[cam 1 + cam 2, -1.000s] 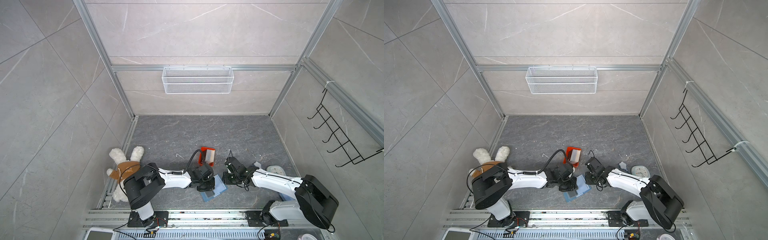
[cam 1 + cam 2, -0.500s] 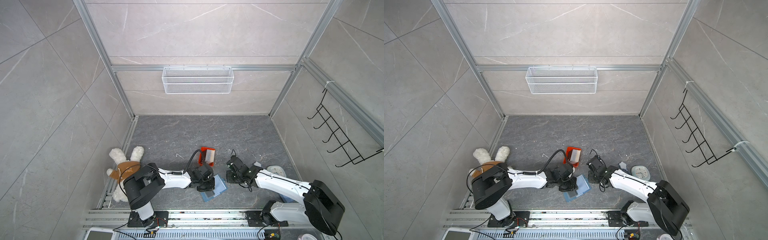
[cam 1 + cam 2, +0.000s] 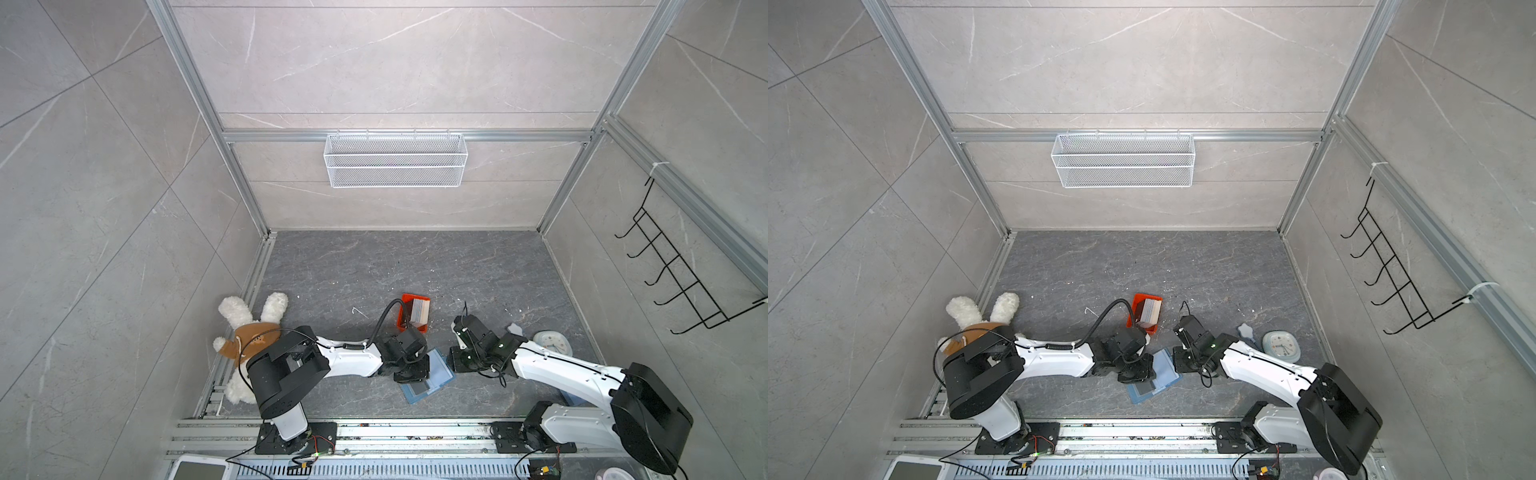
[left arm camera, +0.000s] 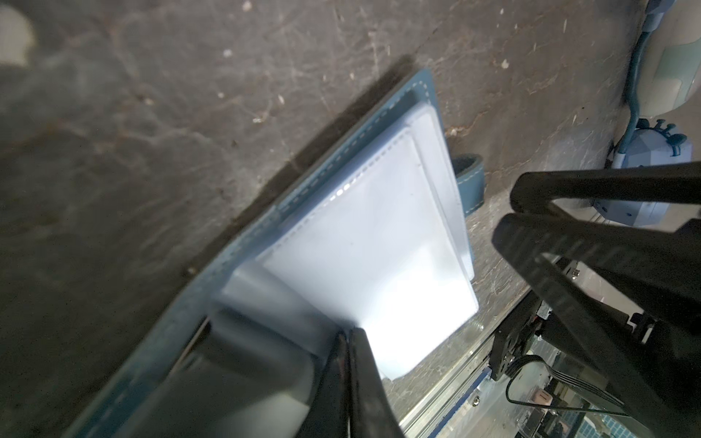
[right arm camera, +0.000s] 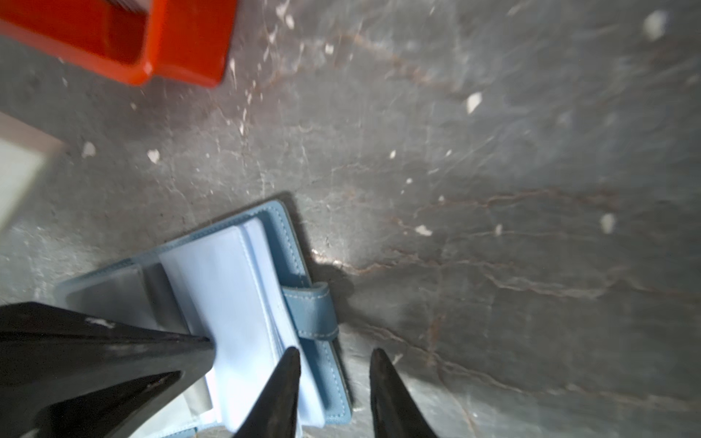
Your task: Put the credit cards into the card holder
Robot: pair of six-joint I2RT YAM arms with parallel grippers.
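The blue card holder lies open on the grey floor, clear pocket leaves up, in both top views. My left gripper is shut, its tips pinching the edge of a raised pocket leaf. The right gripper hangs open over the holder's edge beside the snap tab, one fingertip above the leaves and one above bare floor. It also shows in the left wrist view. The credit cards stand as a pale-edged stack in the orange tray, behind both grippers.
A plush rabbit lies at the left wall. Behind the right arm sit a round clock and a small grey-blue object. A white wire basket hangs on the back wall, a black hook rack on the right wall.
The right arm's rear links have shifted slightly to the right while its gripper stayed beside the holder. The left arm and the holder have not moved.
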